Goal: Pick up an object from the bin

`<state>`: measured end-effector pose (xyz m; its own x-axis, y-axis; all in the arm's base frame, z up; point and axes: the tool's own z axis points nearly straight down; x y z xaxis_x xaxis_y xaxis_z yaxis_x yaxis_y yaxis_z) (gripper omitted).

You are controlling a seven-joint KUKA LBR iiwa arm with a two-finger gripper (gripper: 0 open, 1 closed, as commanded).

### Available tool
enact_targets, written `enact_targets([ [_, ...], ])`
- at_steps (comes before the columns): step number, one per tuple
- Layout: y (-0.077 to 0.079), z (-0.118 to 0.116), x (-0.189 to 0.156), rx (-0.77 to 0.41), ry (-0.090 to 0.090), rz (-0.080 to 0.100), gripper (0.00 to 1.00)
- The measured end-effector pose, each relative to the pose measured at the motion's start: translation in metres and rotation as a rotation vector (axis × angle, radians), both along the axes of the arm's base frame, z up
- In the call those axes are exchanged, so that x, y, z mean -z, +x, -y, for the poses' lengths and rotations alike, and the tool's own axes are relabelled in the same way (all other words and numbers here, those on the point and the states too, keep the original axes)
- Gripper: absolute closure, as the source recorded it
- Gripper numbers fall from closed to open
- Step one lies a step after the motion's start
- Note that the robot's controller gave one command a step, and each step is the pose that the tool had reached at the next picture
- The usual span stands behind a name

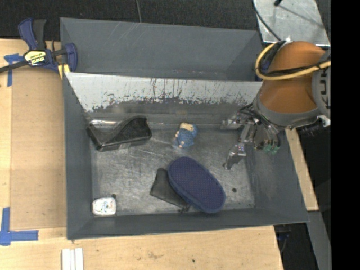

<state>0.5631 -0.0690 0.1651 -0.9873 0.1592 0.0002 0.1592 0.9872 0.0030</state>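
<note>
Gripper [234, 155] hangs at right of bin [77, 167], near dark blue oval pouch [197, 184]; open or closed: cannot tell.

The blue oval pad [197, 185] lies on top of a flat black thing [163, 189]. Only the left part of the black thing shows, so I cannot tell what it is. The small white thing [104, 206] in the near left corner has marks too tiny to read. The little blue and tan thing [185, 135] near the back wall is too small to name. The arm's orange cover [287, 89] is cut off on the right. The gripper [233, 157] is a small jumble of metal, hard to make out.
</note>
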Motion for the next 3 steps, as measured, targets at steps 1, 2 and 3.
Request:
enact_targets([
  [1, 0.059, -0.068, 0.083, -0.105, -0.004, 0.002, 0.00],
  [2, 0.059, -0.069, 0.084, -0.107, -0.004, 0.002, 1.00],
  [3, 0.040, -0.019, -0.089, -0.387, -0.007, 0.012, 1.00],
])
